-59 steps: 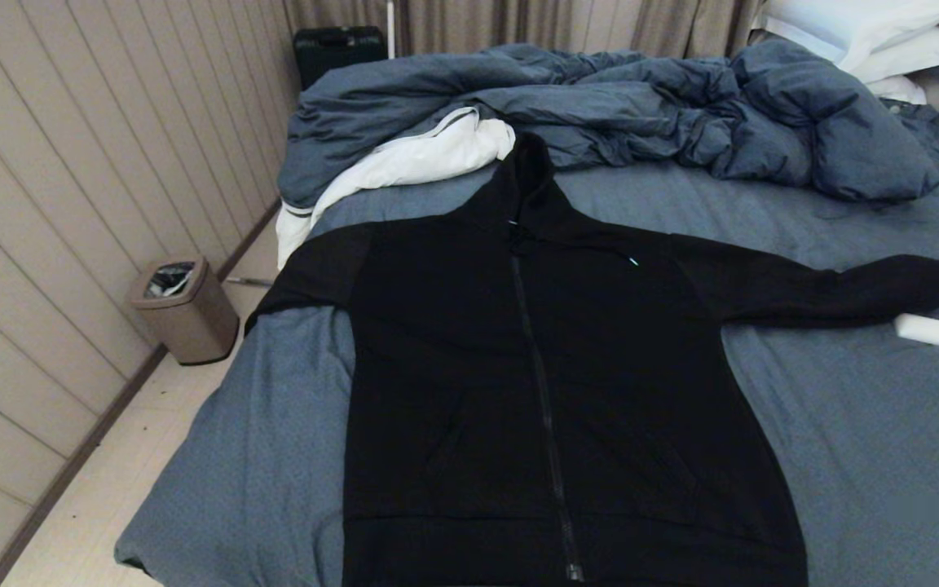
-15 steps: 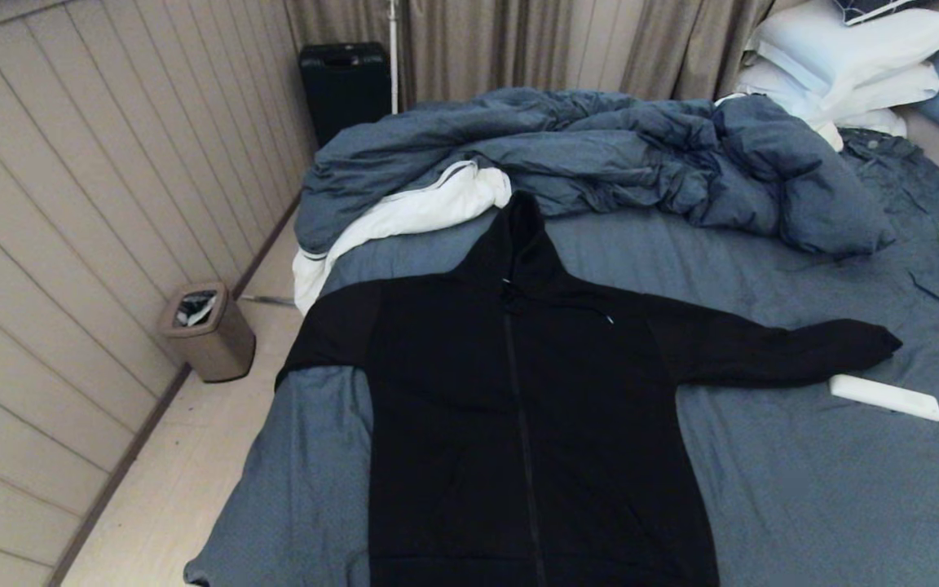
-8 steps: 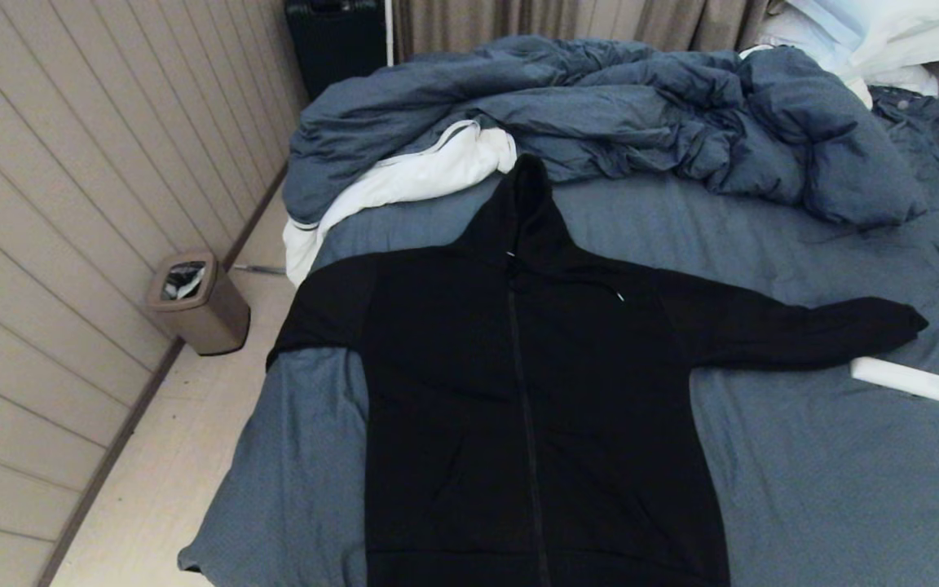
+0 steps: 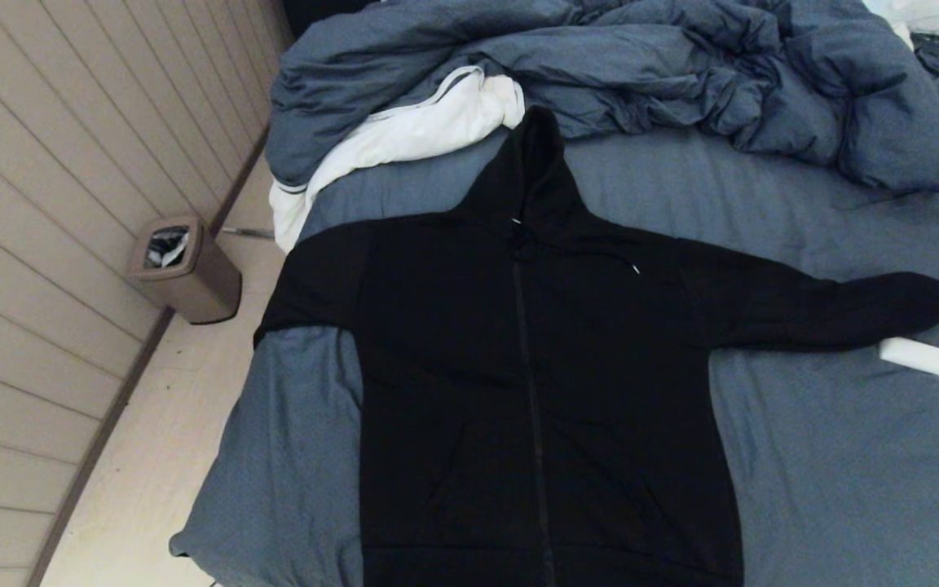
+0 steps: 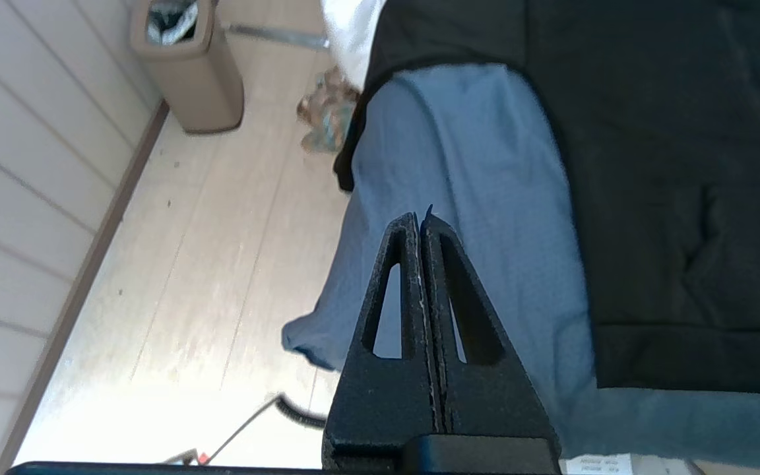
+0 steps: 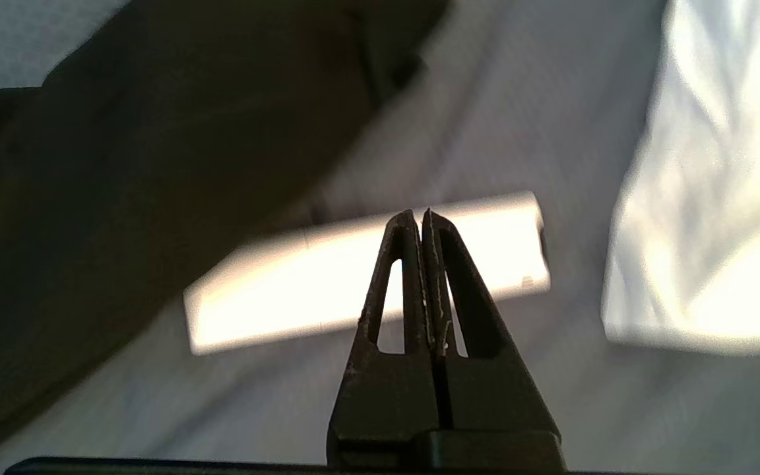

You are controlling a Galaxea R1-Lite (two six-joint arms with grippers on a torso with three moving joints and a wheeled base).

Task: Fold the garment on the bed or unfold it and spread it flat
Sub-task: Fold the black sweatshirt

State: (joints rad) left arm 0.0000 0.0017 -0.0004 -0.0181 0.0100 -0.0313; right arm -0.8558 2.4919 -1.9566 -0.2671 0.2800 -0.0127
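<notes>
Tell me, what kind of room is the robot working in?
Most likely a bedroom: a wide bed with a rumpled duvet at its far end, a black hoodie laid out on it, and a small waste bin by the wall.

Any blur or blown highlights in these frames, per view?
Head view: sharp, evenly lit, the hoodie is detail-less black. Left wrist view: floor glares near the shut left claw. Right wrist view: motion-blurred, white bar overexposed beyond the shut right claw.

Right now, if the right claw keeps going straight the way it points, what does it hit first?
Most likely the white bar-shaped object lying on the bed, just past the garment's sleeve cuff. The shut right claw lines up with it, though depth is unclear from this view.
</notes>
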